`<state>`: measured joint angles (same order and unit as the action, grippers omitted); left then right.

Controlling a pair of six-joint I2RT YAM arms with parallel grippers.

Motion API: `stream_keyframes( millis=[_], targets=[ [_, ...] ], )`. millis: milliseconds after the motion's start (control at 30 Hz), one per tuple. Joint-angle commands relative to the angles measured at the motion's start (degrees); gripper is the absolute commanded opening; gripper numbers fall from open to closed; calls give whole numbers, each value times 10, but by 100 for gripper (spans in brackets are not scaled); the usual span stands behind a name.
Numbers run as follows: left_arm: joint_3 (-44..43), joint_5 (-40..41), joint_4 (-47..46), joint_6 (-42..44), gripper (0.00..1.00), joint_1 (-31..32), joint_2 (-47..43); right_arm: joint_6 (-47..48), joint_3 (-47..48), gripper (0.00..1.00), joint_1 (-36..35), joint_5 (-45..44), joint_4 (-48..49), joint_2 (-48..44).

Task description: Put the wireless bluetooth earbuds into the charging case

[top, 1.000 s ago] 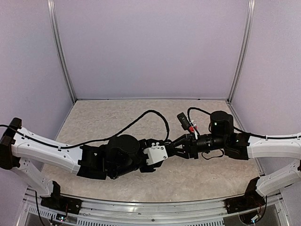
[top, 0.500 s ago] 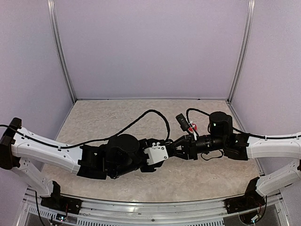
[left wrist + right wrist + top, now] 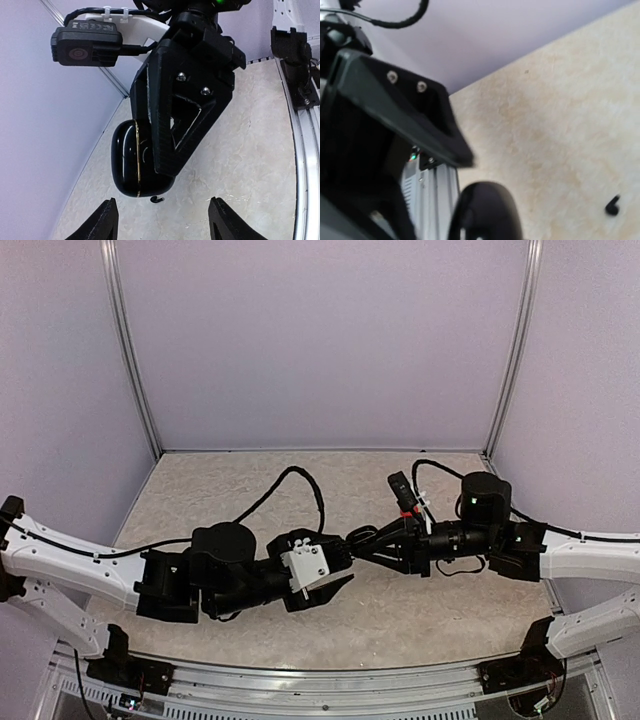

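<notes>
Mid-table, the right gripper (image 3: 160,155) pinches the apparently closed black charging case (image 3: 125,160) aloft, the left gripper (image 3: 165,223) spread empty, one black earbud (image 3: 156,199) loose on the table (image 3: 250,150), none seen inserted.

Robotics lab test cell, purpose-built enclosure. Plain lavender wall panels (image 3: 320,340) close off the back and both sides, joined by aluminium posts (image 3: 132,350). The beige stone-look tabletop (image 3: 200,485) has a slotted aluminium rail (image 3: 320,685) along the near edge. Two white-and-black robot arms, left arm (image 3: 80,565) and right arm (image 3: 590,555), are mounted at that rail. An exposed black cable (image 3: 296,469) loops above the left arm. A small camera (image 3: 85,46) sits zip-tied on a white bracket at the right wrist.
</notes>
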<state>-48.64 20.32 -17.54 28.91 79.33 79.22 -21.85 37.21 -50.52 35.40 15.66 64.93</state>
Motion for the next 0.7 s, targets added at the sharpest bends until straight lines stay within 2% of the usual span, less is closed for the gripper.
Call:
stream_keyframes(
  millis=[0, 233, 467, 667],
  targets=[
    [23, -88, -27, -63, 62, -2, -50, 80, 5, 13, -3, -9, -27, -36],
    [8, -171, -18, -128, 54, -28, -67, 159, 3, 12, -9, 19, -54, -68],
    [-34, -250, 11, -169, 47, -50, -45, 264, 16, 12, -47, 7, -109, -93],
    [-58, -281, 26, -179, 43, -51, -24, 285, 21, 12, -67, -9, -123, -92]
  ],
)
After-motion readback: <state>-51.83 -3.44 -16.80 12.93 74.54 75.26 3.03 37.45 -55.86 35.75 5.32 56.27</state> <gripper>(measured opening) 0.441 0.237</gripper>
